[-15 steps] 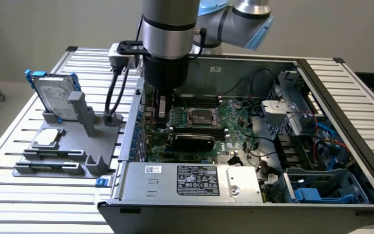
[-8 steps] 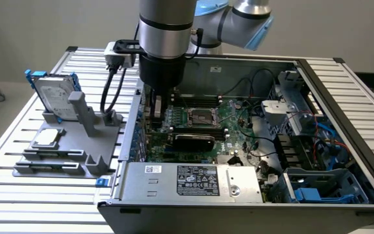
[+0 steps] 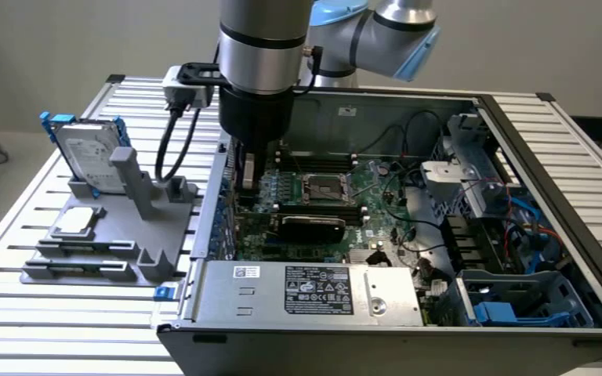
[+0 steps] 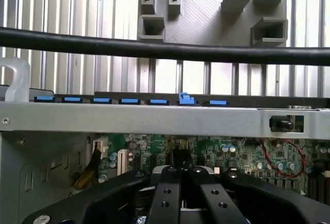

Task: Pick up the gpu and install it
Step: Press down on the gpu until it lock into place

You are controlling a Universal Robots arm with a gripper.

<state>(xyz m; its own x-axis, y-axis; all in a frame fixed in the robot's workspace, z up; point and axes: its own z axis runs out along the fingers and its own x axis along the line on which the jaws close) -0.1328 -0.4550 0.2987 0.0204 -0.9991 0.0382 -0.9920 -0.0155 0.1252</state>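
The gpu (image 3: 312,227), a short card with a black rounded cooler, stands on edge on the green motherboard (image 3: 379,196) inside the open computer case (image 3: 510,141). My gripper (image 3: 247,186) reaches down into the case beside its wall on the exterior view's left, just above and beside the gpu's end there. In the wrist view the black fingers (image 4: 166,193) meet at the gripper (image 4: 181,165), shut, with nothing visibly between them, over the motherboard (image 4: 247,149). The fingertips are clear of the card.
A grey fixture (image 3: 92,251) on the slatted table holds a silver hard drive with blue rails (image 3: 87,153). The power supply (image 3: 312,290) fills part of the case's near side. A black cable (image 4: 154,50) crosses the wrist view above the case wall's blue slot latches (image 4: 129,101).
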